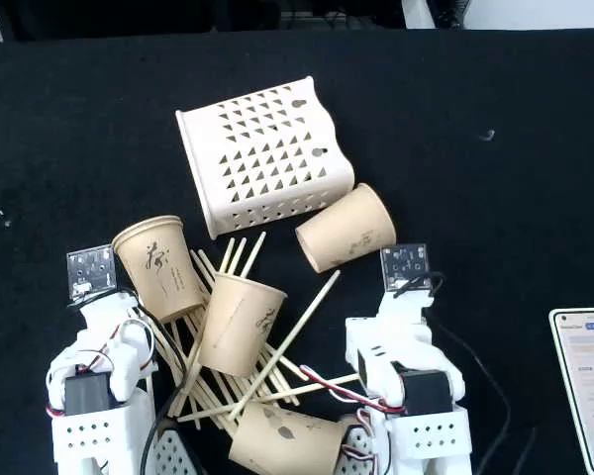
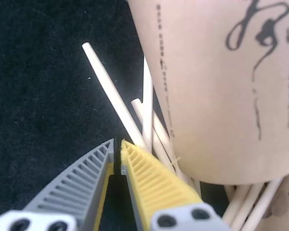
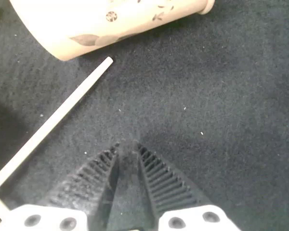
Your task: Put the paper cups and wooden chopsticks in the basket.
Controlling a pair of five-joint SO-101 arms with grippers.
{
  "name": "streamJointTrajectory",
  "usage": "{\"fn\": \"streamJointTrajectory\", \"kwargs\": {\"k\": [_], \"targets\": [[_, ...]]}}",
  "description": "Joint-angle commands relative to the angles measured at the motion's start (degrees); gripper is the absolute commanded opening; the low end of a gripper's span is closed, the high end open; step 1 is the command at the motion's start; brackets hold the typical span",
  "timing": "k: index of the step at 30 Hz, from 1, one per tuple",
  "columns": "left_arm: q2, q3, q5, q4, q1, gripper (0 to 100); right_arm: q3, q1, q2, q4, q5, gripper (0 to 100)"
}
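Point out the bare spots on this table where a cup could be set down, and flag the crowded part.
Bare cloth lies left of the basket, out to the table edge, and on the right between the cup beside the basket and the phone. Crowded: the near middle, where paper cups and chopsticks pile up.

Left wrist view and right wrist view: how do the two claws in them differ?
The left gripper is part yellow, part grey; the right gripper is dark grey all over. The left gripper sits over wooden chopsticks beside a paper cup; the right gripper is over black table, with a second cup farther ahead. Both are shut and ribbed inside.
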Motion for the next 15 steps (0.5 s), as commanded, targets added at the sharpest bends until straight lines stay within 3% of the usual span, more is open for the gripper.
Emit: {"fn": "streamJointTrajectory", "kwargs": {"k": [1, 15], "targets": [[-0.26, 1.19, -0.09, 0.18, 0.22, 3, -0.13, 1.05, -5.05, 0.53, -0.44, 1.2], [-0.26, 1.19, -0.09, 0.18, 0.22, 3, -0.13, 0.79, -5.05, 0.53, -0.88, 1.2]]}}
